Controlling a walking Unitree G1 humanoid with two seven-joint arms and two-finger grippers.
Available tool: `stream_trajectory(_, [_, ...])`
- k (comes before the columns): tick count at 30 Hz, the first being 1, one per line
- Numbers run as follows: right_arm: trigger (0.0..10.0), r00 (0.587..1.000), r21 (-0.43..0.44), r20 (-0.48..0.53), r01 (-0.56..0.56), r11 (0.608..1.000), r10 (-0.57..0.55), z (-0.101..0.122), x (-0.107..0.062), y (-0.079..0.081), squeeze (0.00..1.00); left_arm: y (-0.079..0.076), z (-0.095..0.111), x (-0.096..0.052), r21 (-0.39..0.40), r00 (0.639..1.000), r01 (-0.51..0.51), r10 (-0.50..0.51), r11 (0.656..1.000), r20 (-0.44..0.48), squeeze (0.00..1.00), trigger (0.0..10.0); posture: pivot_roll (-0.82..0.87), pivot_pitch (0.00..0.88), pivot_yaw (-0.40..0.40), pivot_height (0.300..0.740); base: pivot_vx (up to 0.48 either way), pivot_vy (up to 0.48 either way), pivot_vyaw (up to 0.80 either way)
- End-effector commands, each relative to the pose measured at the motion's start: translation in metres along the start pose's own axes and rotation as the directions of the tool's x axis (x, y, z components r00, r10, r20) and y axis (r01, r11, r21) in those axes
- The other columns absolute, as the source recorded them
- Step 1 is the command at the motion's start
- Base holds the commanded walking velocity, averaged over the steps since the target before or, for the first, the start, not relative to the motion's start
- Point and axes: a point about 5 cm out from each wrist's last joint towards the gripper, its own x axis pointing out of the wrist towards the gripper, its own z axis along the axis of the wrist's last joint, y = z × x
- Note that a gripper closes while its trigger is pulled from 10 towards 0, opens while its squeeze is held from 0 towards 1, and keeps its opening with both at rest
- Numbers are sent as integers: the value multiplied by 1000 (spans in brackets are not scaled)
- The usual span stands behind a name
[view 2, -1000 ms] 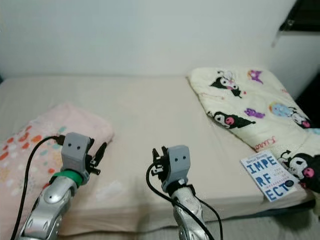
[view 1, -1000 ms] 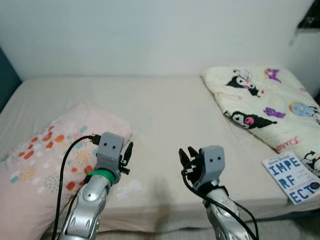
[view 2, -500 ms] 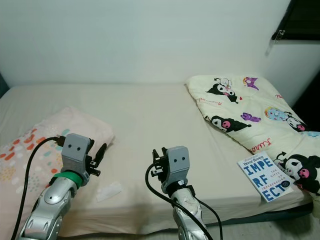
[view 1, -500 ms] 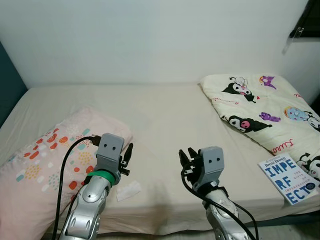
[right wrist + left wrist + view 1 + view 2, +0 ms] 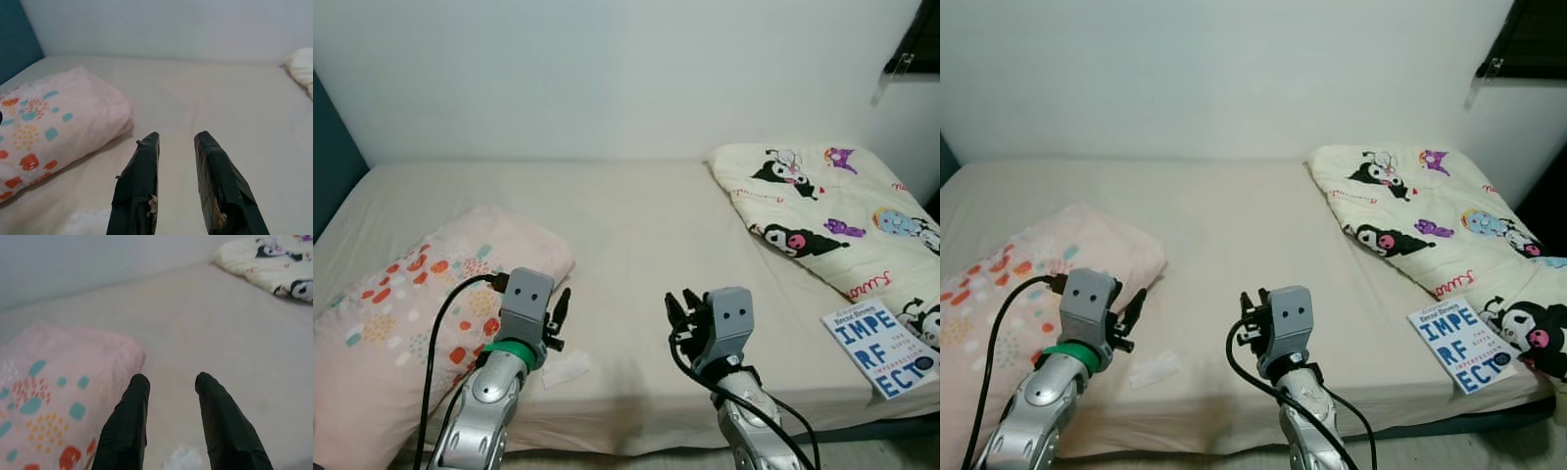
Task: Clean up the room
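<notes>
- Wide bed with a plain beige fitted sheet (image 5: 626,225): spanning the scene from side to side, backing onto a bare white wall (image 5: 607,69); a dark teal panel (image 5: 328,147) is showing at the head end on the robot's left.
- Cream quilted blanket printed with black-and-purple cartoon characters (image 5: 832,211): lying bunched along the right part of the bed, running from the wall side down to the near edge.
- Pale pink pillow with red, orange and teal speckled print (image 5: 421,313): lying at an angle on the left part of the bed, its near end reaching the mattress edge.
- Left gripper, two long black fingers on a grey wrist block with a green band (image 5: 168,382): hovering above the sheet just beside the pillow's inner edge, fingers standing apart with nothing between them.
- Right gripper, two long black fingers on a grey wrist block (image 5: 177,142): hovering above the middle of the bed near its front edge, fingers parted and holding nothing.
- White paperback book with large blue lettering on its cover (image 5: 883,350): lying flat at the near right corner of the bed, touching the blanket's lower edge.
- Small crumpled white tissue (image 5: 566,370): lying on the sheet near the front edge, just beside the left gripper and between the two arms, touched by neither.
</notes>
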Motion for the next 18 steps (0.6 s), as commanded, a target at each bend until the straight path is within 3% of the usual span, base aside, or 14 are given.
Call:
stream_trajectory(1, [10000,1000,15,-25,5,1000,-4,-6,-4,0,0,1,-11,-3,4,999,-7,7,1000,-49,0,10000,-74,89,57,635,0,0,0])
stream_trajectory(14, [10000,1000,19,-20,15,1000,-14,-5,-6,-1,0,7,-16,0,22,993,-79,81,997,-83,0,10000,-75,101,62,571,0,0,0])
stream_trajectory(18, [10000,1000,17,-18,24,1000,-23,-5,-5,-4,0,11,-19,1,51,987,-116,121,992,-103,0,10000,-77,108,64,571,0,0,0])
